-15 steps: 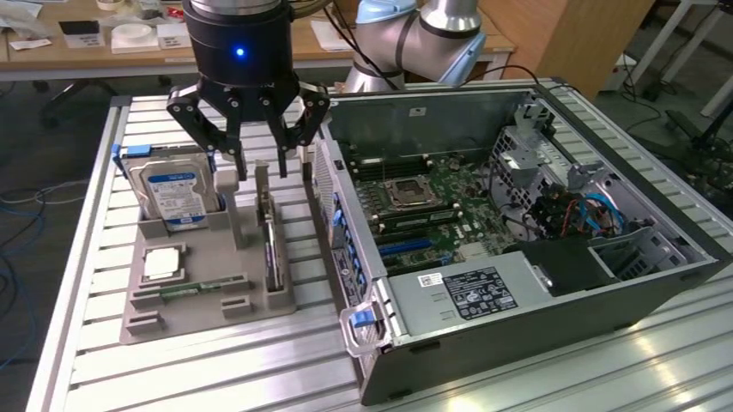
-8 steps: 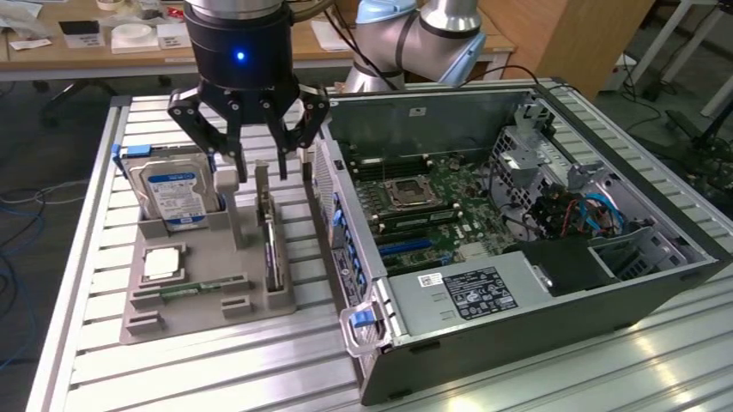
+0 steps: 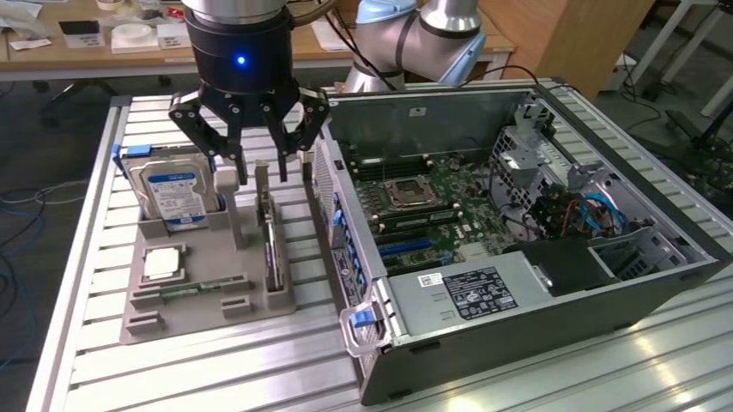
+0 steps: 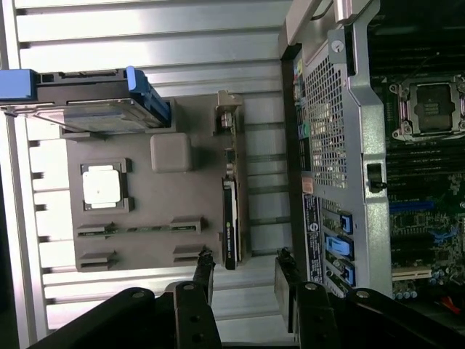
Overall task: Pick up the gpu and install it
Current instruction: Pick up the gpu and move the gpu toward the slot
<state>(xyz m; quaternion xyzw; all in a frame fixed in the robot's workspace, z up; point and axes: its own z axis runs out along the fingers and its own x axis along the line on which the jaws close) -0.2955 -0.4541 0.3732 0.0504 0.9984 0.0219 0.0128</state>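
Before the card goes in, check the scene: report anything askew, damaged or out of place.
Nothing stands out. The thin dark grey-black gpu stands edge-on in its slot of the flat grey tray. The silver hard drive with its blue-white label stands upright in its own slot. The open black gripper hangs over the tray by the gpu.

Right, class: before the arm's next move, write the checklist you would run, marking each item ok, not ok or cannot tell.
1. Hand open: ok.
2. Hand empty: ok.
3. Thin dark grey-black gpu card standing on edge in the grey plastic tray: ok.
4. Hand above the tray: ok; centred on the card: cannot tell.
5. Black computer case open, green motherboard exposed: ok.
6. Blue expansion slots unoccupied: ok.
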